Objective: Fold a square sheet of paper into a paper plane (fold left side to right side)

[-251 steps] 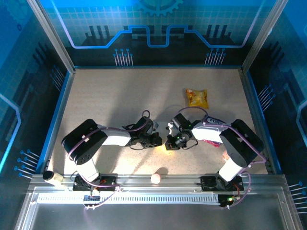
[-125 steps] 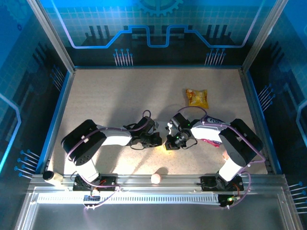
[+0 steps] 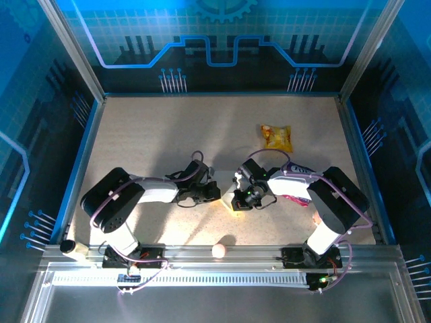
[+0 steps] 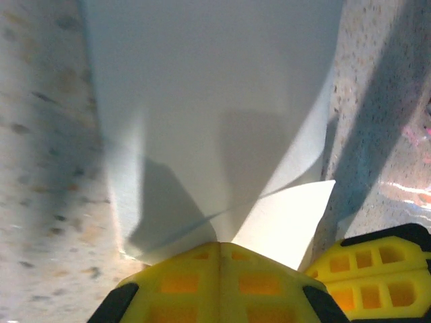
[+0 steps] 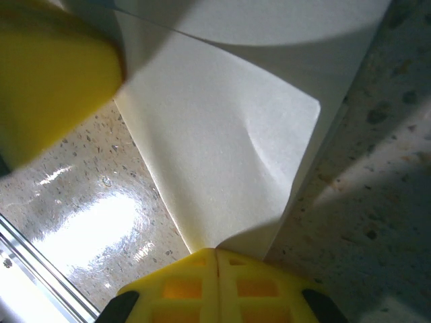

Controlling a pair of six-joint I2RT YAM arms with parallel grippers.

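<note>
The square sheet of paper (image 4: 215,101) is white and creased into overlapping layers. It lies low over the speckled table between my two grippers. In the top view just a pale sliver of the paper (image 3: 232,202) shows. My left gripper (image 4: 220,245) is shut on one edge of it, with a folded flap (image 4: 283,222) lying beside its fingers. From the other side my right gripper (image 5: 215,252) is shut on a curled layer of the paper (image 5: 222,155). The two grippers nearly touch, left (image 3: 214,192) and right (image 3: 240,199). Whether the paper has a paper plane's pointed shape I cannot tell.
A yellow snack packet (image 3: 277,137) lies at the back right. A pink wrapper (image 3: 295,199) sits under the right forearm. A small pink ball (image 3: 219,250) rests on the near rail and a pale roll (image 3: 67,247) at the near left corner.
The left arm has swung its elbow leftward and drawn its gripper slightly back and left. A little more pale paper shows between the grippers. The right arm has barely moved.
</note>
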